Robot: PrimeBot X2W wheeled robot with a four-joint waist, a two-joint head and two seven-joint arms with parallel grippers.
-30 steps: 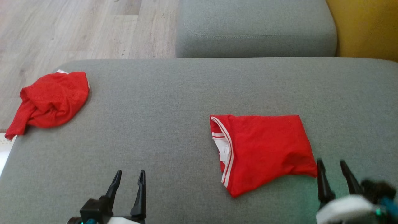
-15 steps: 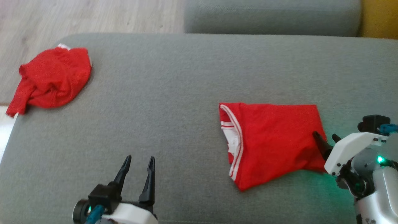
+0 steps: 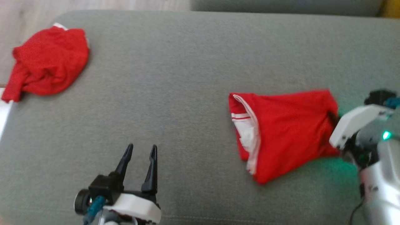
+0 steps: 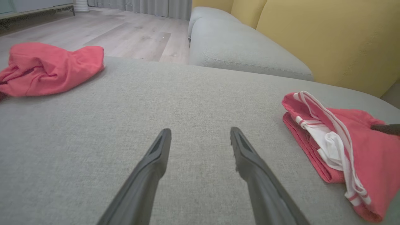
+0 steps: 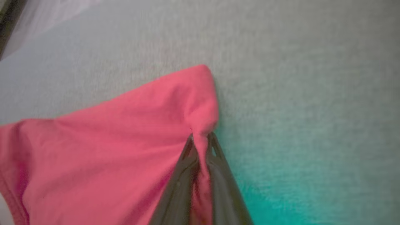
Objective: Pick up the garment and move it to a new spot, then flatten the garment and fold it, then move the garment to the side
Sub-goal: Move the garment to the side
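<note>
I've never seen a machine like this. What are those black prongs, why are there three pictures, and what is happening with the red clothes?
This is a two-armed robot, and the black prongs are its grippers, each with two long fingers. The wide picture comes from a camera on its head, looking down on a grey sofa cushion. The other two pictures come from cameras on its wrists, each looking along that arm's own fingers. Two red pieces of clothing lie on the cushion: a crumpled garment at the far left edge and a folded garment with white trim to the right. The left gripper is open and holds nothing. The right gripper is shut on the folded garment's right edge, pinching a bunch of cloth between its fingers.
</note>
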